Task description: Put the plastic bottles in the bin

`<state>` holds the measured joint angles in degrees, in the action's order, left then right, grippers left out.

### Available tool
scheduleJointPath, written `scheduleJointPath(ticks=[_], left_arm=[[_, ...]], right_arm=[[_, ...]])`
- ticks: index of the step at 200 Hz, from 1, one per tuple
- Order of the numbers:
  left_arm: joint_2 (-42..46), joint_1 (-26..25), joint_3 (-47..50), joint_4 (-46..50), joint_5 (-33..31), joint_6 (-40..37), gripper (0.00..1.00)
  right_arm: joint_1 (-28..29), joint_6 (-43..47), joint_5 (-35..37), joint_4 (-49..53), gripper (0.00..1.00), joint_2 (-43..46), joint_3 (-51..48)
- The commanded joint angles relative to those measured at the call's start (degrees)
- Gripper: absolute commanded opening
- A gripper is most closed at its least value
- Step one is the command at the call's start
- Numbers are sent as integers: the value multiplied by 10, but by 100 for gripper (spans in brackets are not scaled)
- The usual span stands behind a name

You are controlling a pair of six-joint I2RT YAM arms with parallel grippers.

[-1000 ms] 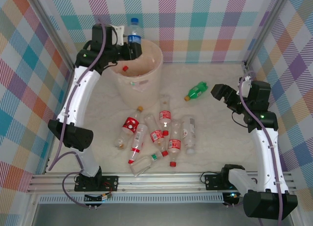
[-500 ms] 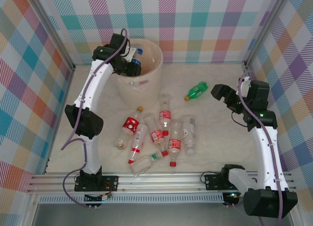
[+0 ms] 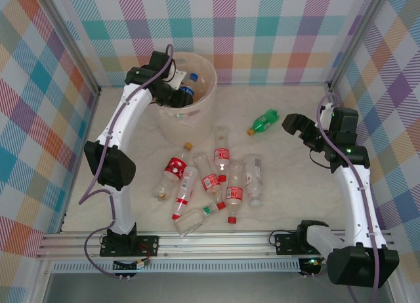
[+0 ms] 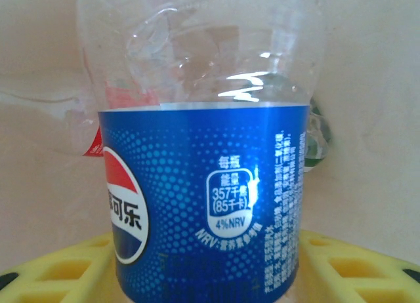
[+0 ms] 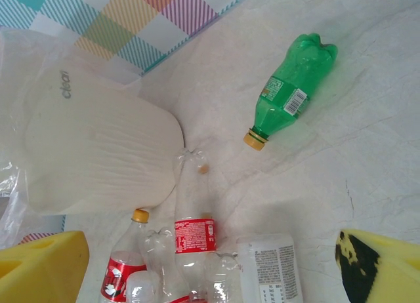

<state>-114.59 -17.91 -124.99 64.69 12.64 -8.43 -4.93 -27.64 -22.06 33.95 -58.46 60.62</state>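
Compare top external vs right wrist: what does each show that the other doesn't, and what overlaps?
Top external: left gripper holding a blue-label bottle at the bin's mouth, plus the right gripper, open, seen from outside. Right wrist: barcode on the green bottle, lettering on the bin's side, its own yellow pads spread wide. Both: bin, green bottle, the heap of red-label bottles.

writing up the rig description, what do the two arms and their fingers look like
The left arm and right arm match: slim white links joined by bulky black joint housings. A thin purple cable loops along each. The left fingers are yellow with square recesses; the right fingers are yellow too, one smudged black.
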Motion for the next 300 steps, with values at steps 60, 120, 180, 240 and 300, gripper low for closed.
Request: scheduleJointPath(ticks=[60,120,180,240,300], left_arm=[[-13,-5,21,4,-18,-19,76],[-14,-5,-2,3,-21,-17,82],[1,-5,-73,-25,-44,-10,91],[69,-12,-95,-30,-99,-22,100],[344,-120,242,-169,-190,29,100]], right_arm=[[-3,16,-2,-12,96,-15,-7],[-4,11,-3,-14,96,-17,-7],[-4,-21,18,-24,97,-20,-11],[17,-92,74,-94,98,-67,-45],[71,-96,141,-90,100,-221,32]])
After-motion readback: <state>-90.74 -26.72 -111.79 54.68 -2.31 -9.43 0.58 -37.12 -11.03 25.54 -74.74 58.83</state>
